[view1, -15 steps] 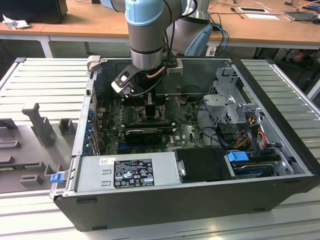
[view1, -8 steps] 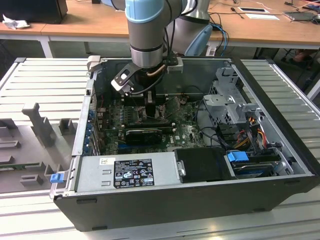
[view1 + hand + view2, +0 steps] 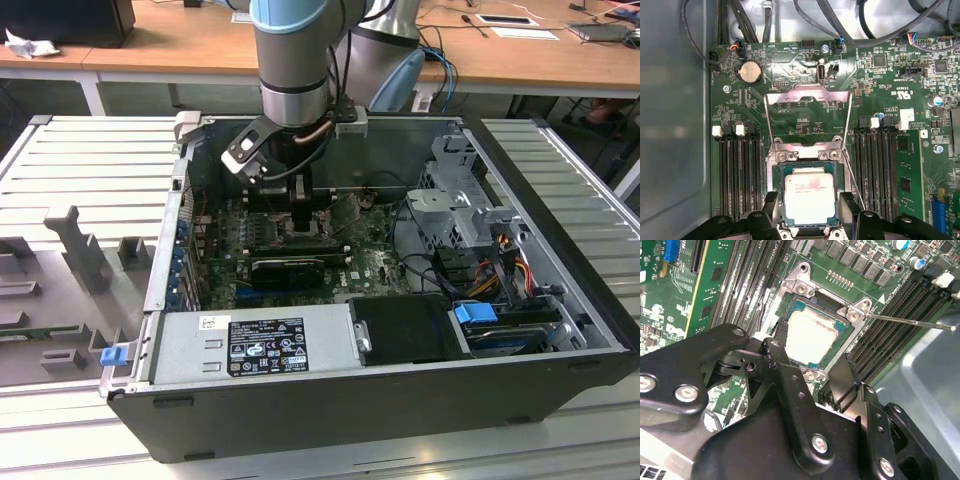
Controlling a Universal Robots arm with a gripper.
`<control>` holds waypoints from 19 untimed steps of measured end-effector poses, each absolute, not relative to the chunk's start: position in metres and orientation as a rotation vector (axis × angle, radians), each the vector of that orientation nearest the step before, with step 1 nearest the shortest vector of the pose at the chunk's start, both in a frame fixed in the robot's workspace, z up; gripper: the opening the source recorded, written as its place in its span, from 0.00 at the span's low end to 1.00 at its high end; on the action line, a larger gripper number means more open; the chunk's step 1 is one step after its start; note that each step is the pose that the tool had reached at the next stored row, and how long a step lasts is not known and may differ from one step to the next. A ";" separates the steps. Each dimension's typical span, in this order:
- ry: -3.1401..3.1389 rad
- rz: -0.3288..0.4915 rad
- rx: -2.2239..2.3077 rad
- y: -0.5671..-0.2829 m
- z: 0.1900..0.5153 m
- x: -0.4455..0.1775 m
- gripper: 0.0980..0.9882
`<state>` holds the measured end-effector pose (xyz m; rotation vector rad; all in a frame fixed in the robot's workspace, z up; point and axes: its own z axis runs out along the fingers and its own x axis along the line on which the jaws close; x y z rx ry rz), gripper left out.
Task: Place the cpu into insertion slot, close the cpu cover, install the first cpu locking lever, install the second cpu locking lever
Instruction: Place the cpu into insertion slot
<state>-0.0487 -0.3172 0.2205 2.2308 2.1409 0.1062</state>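
Note:
The cpu (image 3: 809, 196) (image 3: 812, 334), a pale square chip, lies flat in the insertion slot (image 3: 807, 151) (image 3: 803, 286) of the green motherboard. My gripper (image 3: 810, 202) (image 3: 814, 346) hangs just over it, open, with one black finger (image 3: 773, 207) (image 3: 776, 352) on each side of the chip and a small gap at both edges. The cpu cover (image 3: 807, 91) is swung up and back from the slot, so the chip is uncovered. A thin wire locking lever (image 3: 910, 320) (image 3: 854, 182) sticks out beside the slot, unlatched. In the exterior view the gripper (image 3: 303, 215) is low inside the case and hides the slot.
Long black memory slots (image 3: 740, 175) (image 3: 880, 170) flank the socket on both sides. Cables (image 3: 790, 20) run along the board's far edge. The open computer case (image 3: 560, 330) holds a power supply (image 3: 250, 345), a black card (image 3: 290, 268) and a drive cage (image 3: 460, 200).

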 end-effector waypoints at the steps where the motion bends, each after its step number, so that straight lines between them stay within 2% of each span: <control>1: 2.141 0.105 2.232 -0.317 0.221 -0.048 0.48; 2: 2.143 0.101 2.234 -0.317 0.221 -0.046 0.40; 3: 2.144 0.097 2.236 -0.318 0.221 -0.044 0.27; 5: 2.145 0.096 2.236 -0.319 0.221 -0.044 0.13; 6: 2.145 0.096 2.236 -0.319 0.221 -0.044 0.13; 8: 2.145 0.096 2.236 -0.319 0.221 -0.044 0.01; 19: 2.145 0.096 2.236 -0.319 0.229 -0.044 0.01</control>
